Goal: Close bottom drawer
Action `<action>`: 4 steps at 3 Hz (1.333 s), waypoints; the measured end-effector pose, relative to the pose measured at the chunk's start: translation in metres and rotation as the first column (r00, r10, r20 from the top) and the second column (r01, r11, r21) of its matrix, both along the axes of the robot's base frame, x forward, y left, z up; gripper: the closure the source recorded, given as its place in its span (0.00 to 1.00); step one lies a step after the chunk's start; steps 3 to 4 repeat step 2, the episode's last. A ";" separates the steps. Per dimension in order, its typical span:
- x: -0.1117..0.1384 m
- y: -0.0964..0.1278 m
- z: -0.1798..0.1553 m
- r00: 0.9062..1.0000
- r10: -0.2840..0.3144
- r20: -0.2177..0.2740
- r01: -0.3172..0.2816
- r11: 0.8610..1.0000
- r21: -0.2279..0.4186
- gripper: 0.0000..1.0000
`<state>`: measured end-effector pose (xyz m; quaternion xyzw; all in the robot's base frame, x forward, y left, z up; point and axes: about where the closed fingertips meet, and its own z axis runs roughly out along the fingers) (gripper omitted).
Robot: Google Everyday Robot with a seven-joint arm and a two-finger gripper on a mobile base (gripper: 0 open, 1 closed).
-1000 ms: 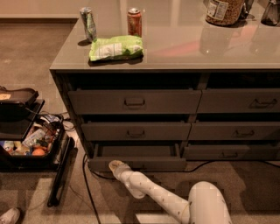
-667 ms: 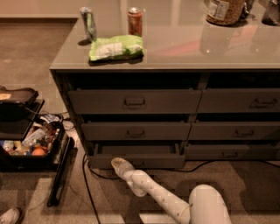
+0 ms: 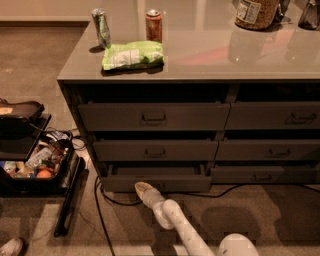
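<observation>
The bottom drawer is the lowest of the left three-drawer column. It is dark grey-brown and stands pulled out a little, with a gap showing above its front. My gripper is at the end of the white arm, low near the floor, right against the lower left-of-middle part of that drawer's front. The drawer's handle shows faintly just right of the gripper. The two drawers above it also stand slightly out.
On the cabinet top lie a green chip bag, two cans and a jar. A black case full of items sits on the floor at left. A cable runs along the floor by the drawer.
The gripper has moved right and slightly nearer the bottom drawer's front. The drawer has gone in slightly.
</observation>
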<state>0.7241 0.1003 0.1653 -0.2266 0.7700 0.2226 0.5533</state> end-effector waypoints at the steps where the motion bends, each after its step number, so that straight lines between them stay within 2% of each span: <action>1: 0.022 -0.022 0.010 0.999 -0.039 0.013 0.038 0.997 0.070 1.00; 4: 0.022 -0.022 0.011 0.999 -0.038 0.013 0.037 0.997 0.070 1.00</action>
